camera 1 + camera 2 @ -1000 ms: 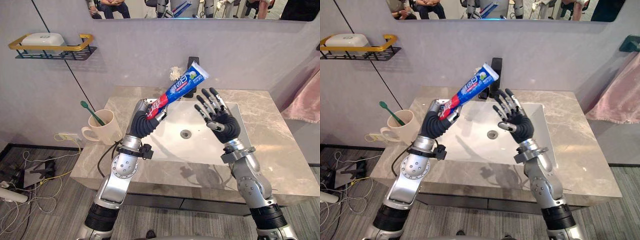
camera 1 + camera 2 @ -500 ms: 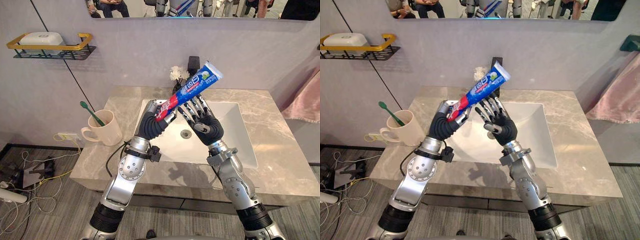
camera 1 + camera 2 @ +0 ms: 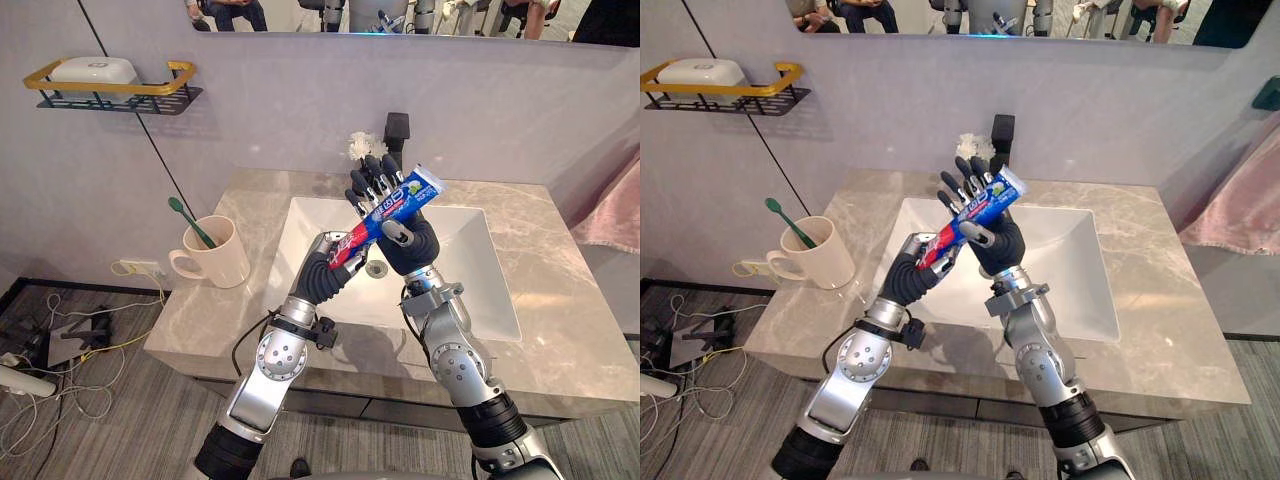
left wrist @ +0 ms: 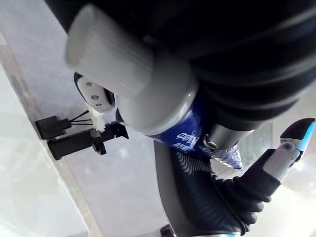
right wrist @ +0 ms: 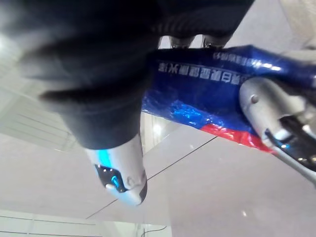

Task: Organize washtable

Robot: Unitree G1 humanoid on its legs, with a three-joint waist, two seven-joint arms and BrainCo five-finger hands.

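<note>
A blue and red toothpaste tube (image 3: 397,202) hangs tilted over the white sink (image 3: 470,275), cap end low. My left hand (image 3: 334,270) is shut on its red cap end; the white cap (image 4: 111,49) shows close up in the left wrist view. My right hand (image 3: 408,247) stands behind the tube's upper half with its fingers (image 3: 368,182) straight up against the blue part (image 5: 222,91). Its thumb (image 5: 120,174) lies across the front of the tube. A cream mug (image 3: 222,256) with a green toothbrush (image 3: 194,222) stands on the counter's left side.
A black faucet (image 3: 397,130) and a small white tuft (image 3: 358,146) sit at the sink's back. A gold-rimmed wall shelf (image 3: 120,90) holds a white box (image 3: 95,68). A pink towel (image 3: 620,195) hangs at the right. The marble counter (image 3: 570,300) extends right of the sink.
My left hand has brought the tube lower and to the right. My right hand has swung left and now lies against the tube's upper half, where before it stood apart.
</note>
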